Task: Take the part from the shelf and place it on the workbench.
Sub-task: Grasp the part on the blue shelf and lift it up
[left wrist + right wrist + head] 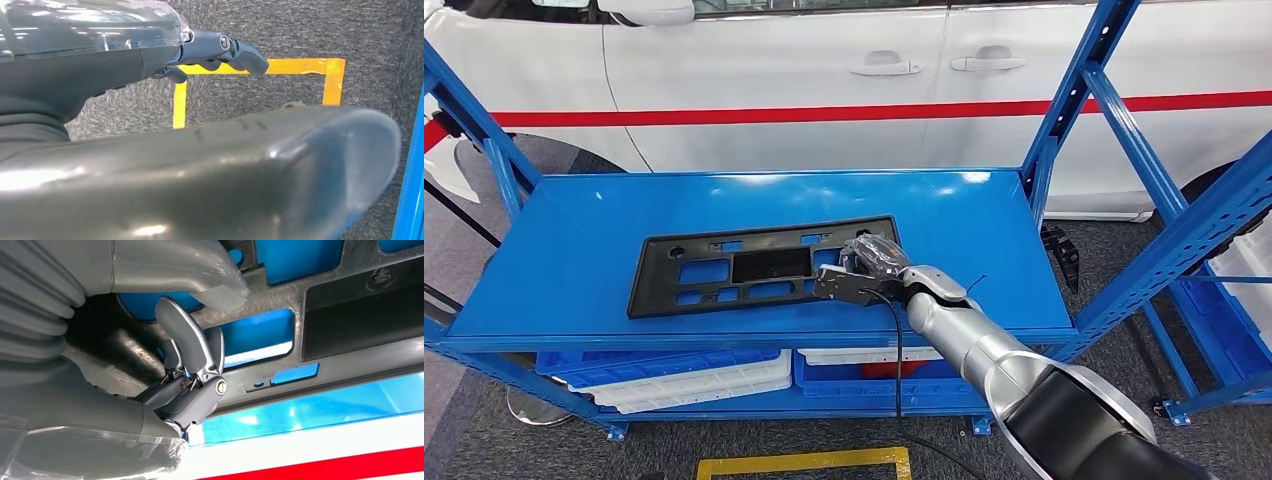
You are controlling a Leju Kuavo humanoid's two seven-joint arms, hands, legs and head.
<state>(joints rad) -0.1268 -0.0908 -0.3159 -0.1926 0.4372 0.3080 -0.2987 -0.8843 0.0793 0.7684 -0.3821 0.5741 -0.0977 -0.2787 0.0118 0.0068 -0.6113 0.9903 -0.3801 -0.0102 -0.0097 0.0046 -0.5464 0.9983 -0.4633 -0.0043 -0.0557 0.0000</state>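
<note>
Flat black part (pixel 724 275) lies lengthwise along the blue shelf (pixel 574 230); right hand (pixel 864 265) grips its right end.

**Bright, even light; wrist views soft up close**

From my head view the light is bright and even, with pale glare patches on the blue shelf top (pixel 984 180) beyond the right hand (pixel 864 262). Shadows are faint. In my left wrist view the near grey thumb (pixel 225 175) is blurred and streaked with reflections.
</note>
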